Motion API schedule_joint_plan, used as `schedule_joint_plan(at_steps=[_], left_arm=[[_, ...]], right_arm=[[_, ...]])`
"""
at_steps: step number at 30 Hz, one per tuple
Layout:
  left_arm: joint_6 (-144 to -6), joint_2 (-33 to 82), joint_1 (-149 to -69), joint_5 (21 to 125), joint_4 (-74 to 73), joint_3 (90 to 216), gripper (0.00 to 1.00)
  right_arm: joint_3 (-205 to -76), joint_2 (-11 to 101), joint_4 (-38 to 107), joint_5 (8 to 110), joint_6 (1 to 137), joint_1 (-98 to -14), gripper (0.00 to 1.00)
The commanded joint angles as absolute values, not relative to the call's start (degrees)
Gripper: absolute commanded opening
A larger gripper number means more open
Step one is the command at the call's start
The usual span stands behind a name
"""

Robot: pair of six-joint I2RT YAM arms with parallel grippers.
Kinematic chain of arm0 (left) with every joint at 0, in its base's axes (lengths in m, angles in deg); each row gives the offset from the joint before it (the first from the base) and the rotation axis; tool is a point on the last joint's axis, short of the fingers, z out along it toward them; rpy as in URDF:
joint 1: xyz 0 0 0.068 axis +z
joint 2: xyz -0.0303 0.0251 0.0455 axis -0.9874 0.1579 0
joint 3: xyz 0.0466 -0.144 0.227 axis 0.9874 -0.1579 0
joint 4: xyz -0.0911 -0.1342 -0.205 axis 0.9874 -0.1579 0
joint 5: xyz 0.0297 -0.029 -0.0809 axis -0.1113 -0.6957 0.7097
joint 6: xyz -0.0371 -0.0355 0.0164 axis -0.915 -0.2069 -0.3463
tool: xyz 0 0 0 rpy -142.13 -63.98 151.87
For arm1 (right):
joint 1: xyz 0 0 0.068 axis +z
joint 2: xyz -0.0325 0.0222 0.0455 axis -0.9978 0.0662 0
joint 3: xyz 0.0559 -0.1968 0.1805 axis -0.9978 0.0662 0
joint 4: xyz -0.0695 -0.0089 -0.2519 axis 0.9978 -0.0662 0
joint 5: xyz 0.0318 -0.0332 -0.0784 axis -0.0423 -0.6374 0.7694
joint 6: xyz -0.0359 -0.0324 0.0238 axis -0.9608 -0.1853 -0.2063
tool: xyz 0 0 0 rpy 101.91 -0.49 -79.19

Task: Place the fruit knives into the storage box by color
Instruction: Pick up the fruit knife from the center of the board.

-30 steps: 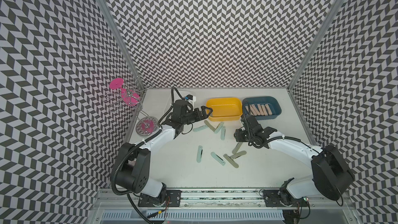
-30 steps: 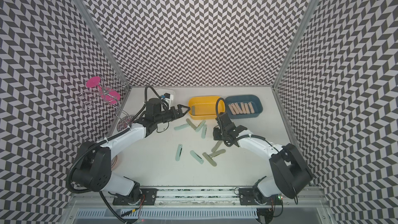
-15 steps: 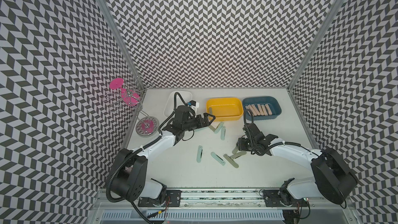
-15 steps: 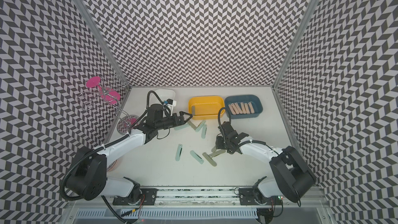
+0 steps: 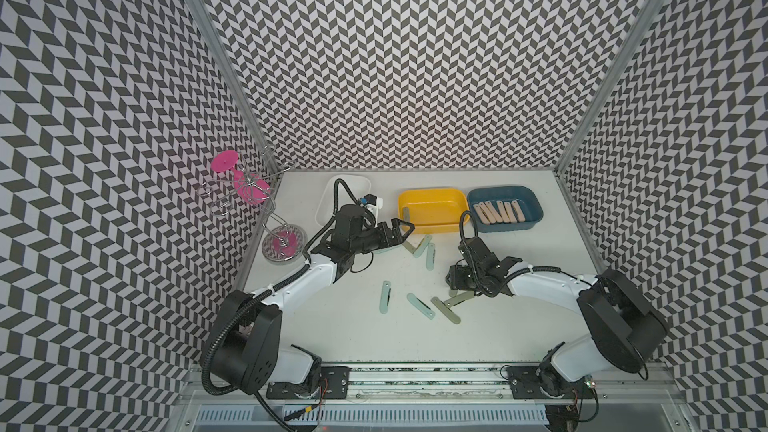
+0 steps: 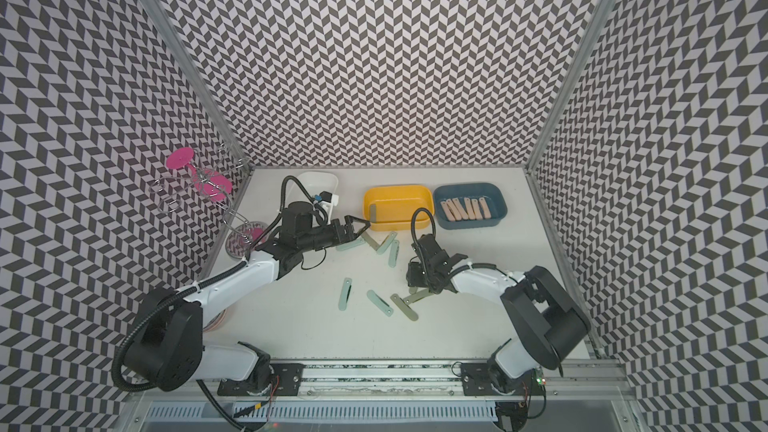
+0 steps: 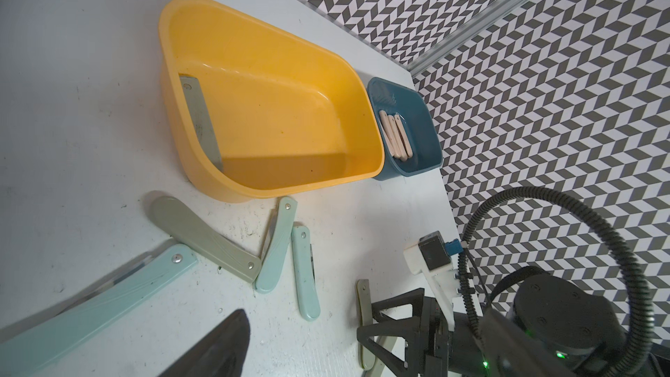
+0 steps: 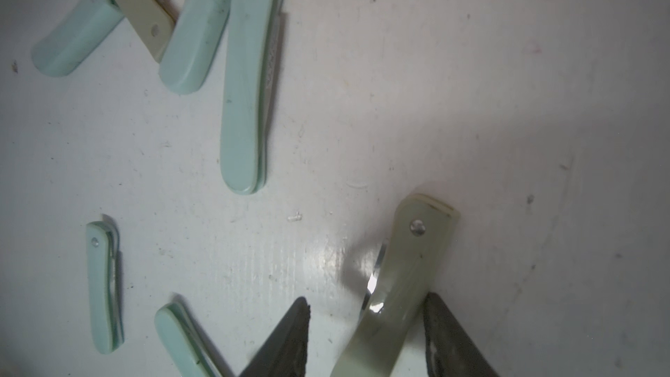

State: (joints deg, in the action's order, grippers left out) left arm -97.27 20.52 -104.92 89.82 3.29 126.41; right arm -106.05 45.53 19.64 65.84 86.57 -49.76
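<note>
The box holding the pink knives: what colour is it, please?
The box is dark blue; clearest in a top view.

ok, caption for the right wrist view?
Open right gripper straddles a grey-green knife; mint knives lie around it on the table.

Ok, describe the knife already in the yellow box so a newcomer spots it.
At the table's far edge, the yellow box sits between a white tray and a blue box. One knife leans against its inner wall on the white tray's side. It is grey-green and alone; the blue box holds a row of peach ones.
</note>
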Motion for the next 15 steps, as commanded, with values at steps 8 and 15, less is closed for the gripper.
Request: schedule_joint_plan(at_steps=[8, 15], left_arm=[[-97.2, 19.1, -105.1, 89.7, 4.4, 125.5, 1.00], [-97.5, 19.0, -105.2, 89.6, 5.0, 125.4, 1.00]], right_arm=[[-110.2, 48.2, 19.2, 70.3, 84.7, -48.2, 0.49], [-108.5, 46.8, 14.6, 77.9, 84.5, -44.4, 0.49]])
